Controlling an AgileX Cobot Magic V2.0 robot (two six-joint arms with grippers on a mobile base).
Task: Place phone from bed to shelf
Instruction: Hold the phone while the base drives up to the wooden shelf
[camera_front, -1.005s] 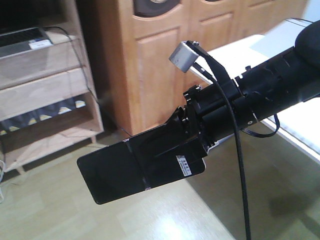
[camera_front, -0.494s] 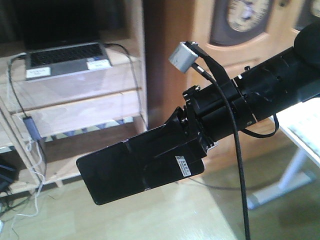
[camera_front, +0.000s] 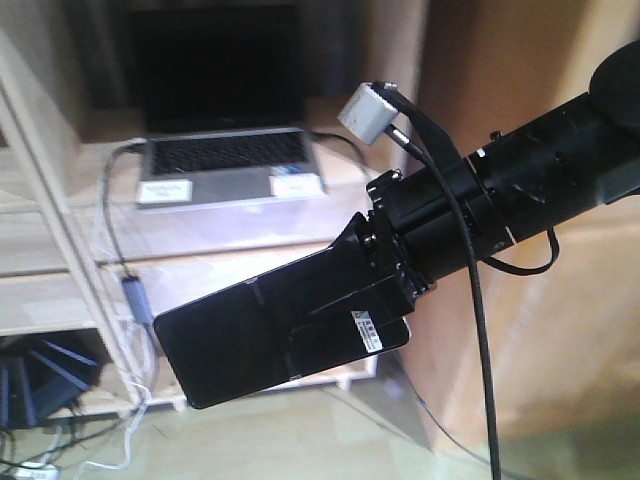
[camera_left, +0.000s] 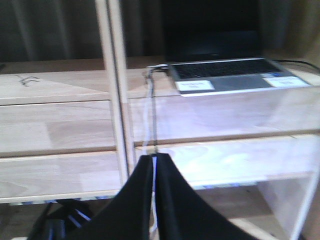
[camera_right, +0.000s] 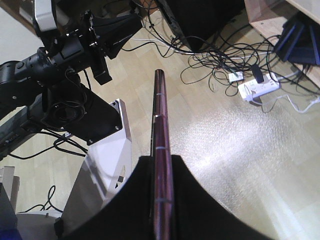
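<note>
The phone (camera_front: 205, 350), thin, black and glossy, hangs in the air in front of the shelf (camera_front: 210, 250), with my right gripper (camera_front: 292, 335) shut on its right half, near the white sticker. From the right wrist I see the phone (camera_right: 159, 110) edge-on, its pinkish rim sticking out past the gripper (camera_right: 162, 161) above the floor. My left gripper (camera_left: 154, 159) is shut with nothing in it and faces the shelf's pale planks (camera_left: 60, 125). The bed is out of view.
An open grey laptop (camera_front: 228, 165) with a charging cable sits on the shelf board. A thin upright post (camera_left: 114, 90) divides the shelf. Tangled cables and a power strip (camera_right: 256, 88) lie on the wooden floor. A wooden cabinet (camera_front: 540, 300) stands at the right.
The view has swung towards the shelf: the laptop board has moved from the upper left to the centre and looks closer. The phone stays held the same way in my right gripper.
</note>
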